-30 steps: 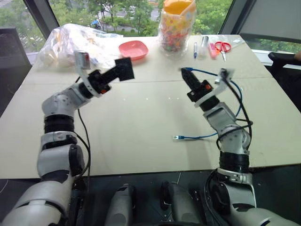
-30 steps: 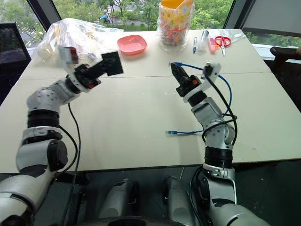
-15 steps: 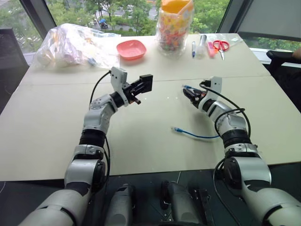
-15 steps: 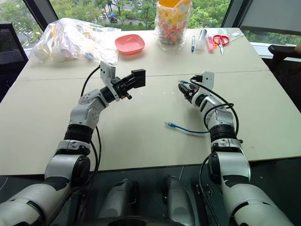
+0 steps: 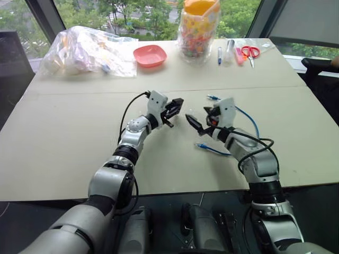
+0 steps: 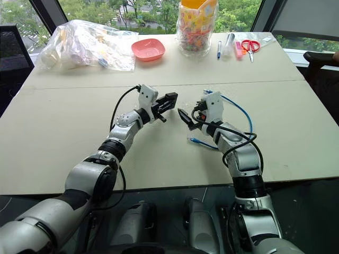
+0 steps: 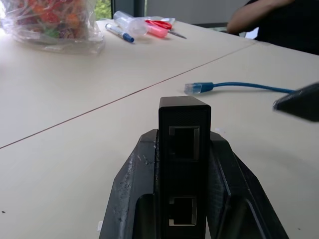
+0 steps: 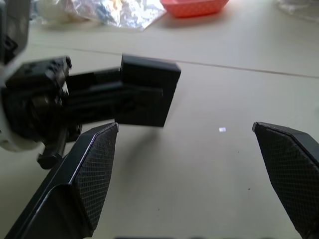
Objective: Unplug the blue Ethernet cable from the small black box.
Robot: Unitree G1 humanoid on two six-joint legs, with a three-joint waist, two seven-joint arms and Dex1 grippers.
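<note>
My left gripper (image 5: 174, 109) is shut on the small black box (image 5: 177, 103), low over the middle of the table. In the left wrist view the box (image 7: 183, 149) stands upright between the fingers (image 7: 134, 194), and both of its ports are empty. My right gripper (image 5: 200, 117) faces it from the right, a short gap away, with its fingers (image 8: 92, 174) spread wide and nothing between them. The blue Ethernet cable (image 5: 248, 115) lies loose on the table behind and beside the right arm. One clear plug (image 5: 212, 97) rests farther back and the other (image 5: 201, 146) nearer me.
Along the far edge stand a crumpled plastic bag (image 5: 85, 50), a pink bowl (image 5: 150, 55), a jar of colourful sweets (image 5: 198, 26), a pen (image 5: 220, 54) and red scissors (image 5: 250, 51). A person's arm (image 7: 269, 20) rests at the table's far right.
Both arms came down and drew together over the table's middle. The right gripper opened and let go of the cable's plug, which now lies on the table. The left gripper still has the box.
</note>
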